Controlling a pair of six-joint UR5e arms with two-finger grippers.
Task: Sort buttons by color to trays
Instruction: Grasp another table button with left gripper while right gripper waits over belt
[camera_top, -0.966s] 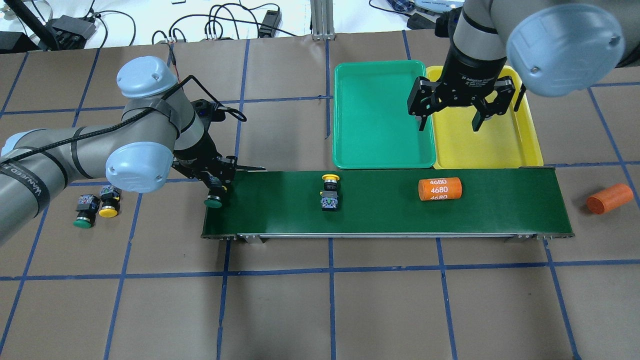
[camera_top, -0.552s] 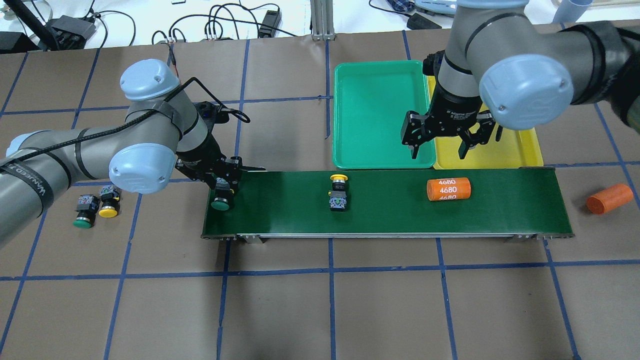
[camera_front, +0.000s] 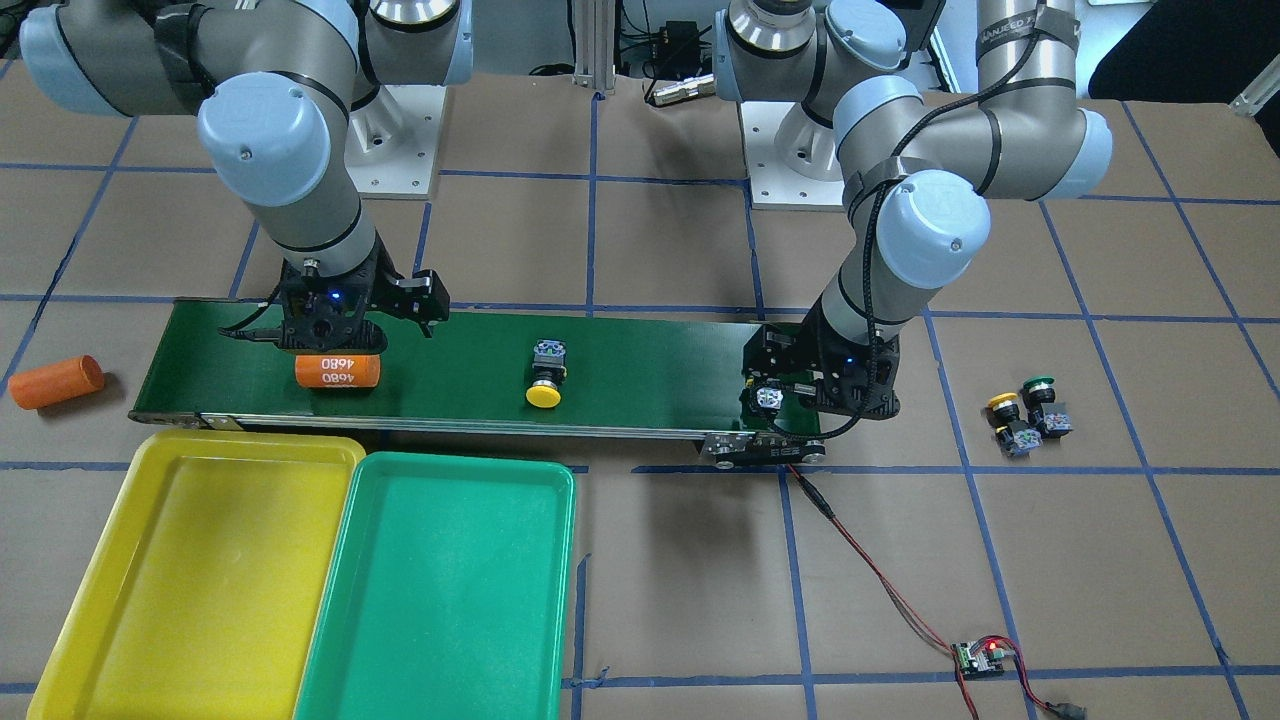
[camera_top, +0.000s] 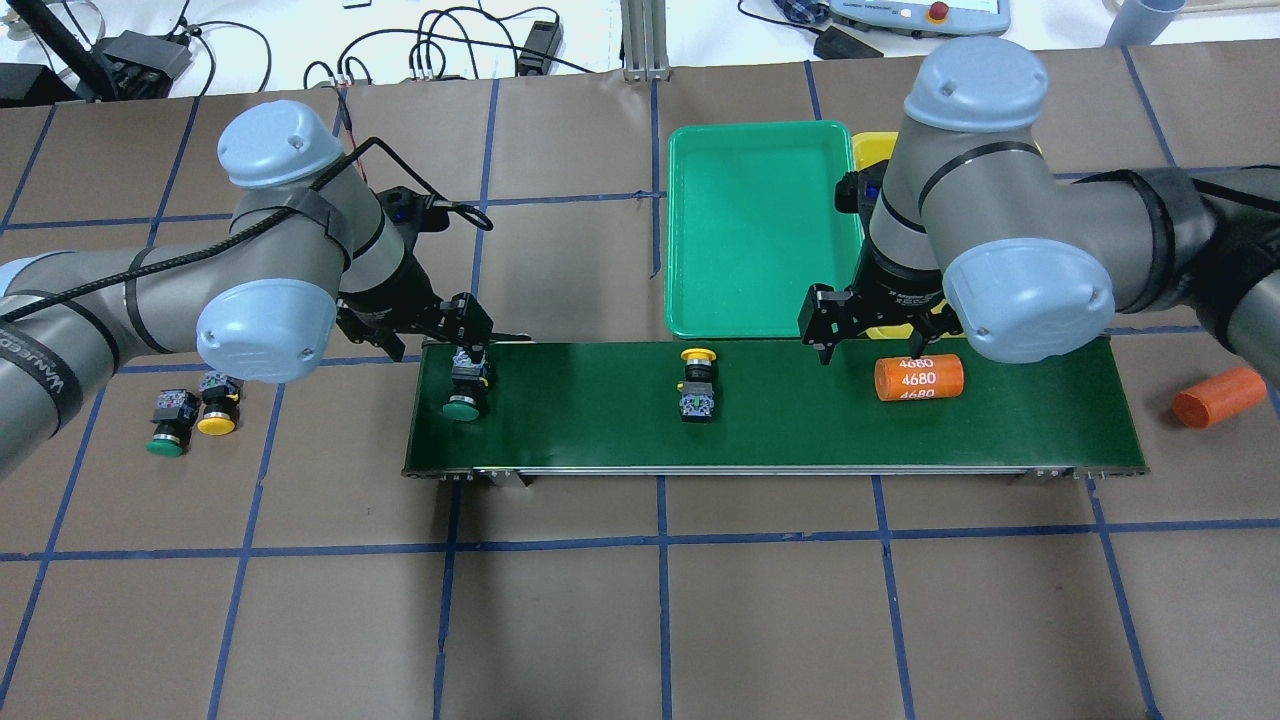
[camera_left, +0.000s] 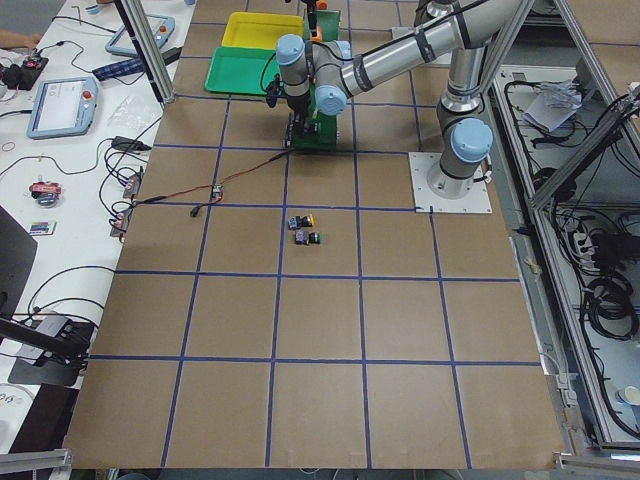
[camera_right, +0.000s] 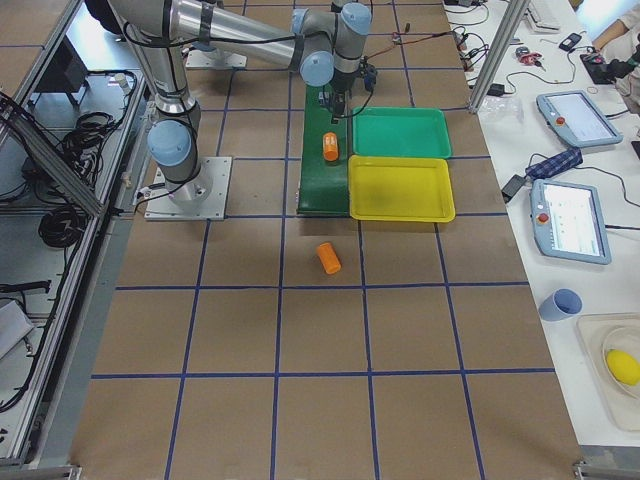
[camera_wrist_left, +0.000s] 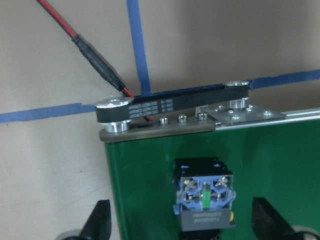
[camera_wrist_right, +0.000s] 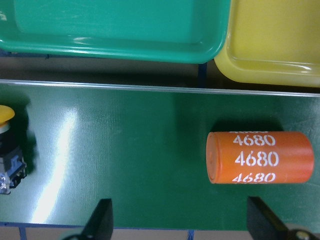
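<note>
A green-capped button (camera_top: 462, 392) lies on the belt's left end, between the spread fingers of my open left gripper (camera_wrist_left: 182, 220), untouched in the left wrist view. A yellow-capped button (camera_top: 697, 385) lies mid-belt. Two more buttons, one green (camera_top: 166, 428) and one yellow (camera_top: 217, 412), rest on the table to the left. My right gripper (camera_wrist_right: 180, 215) hangs open over the belt next to the orange cylinder (camera_wrist_right: 260, 157). The green tray (camera_top: 760, 160) and yellow tray (camera_front: 200, 560) lie side by side beyond the belt, both bare.
The dark-green conveyor belt (camera_top: 800, 430) carries the cylinder marked 4680 (camera_top: 918, 378). Another orange cylinder (camera_top: 1218, 397) lies on the table off the belt's right end. A red-black cable runs from the belt's left end to a small circuit board (camera_front: 980, 655).
The yellow button and marked cylinder have shifted right on the belt. The green button moved right. My right gripper came from over the yellow tray down to the belt.
</note>
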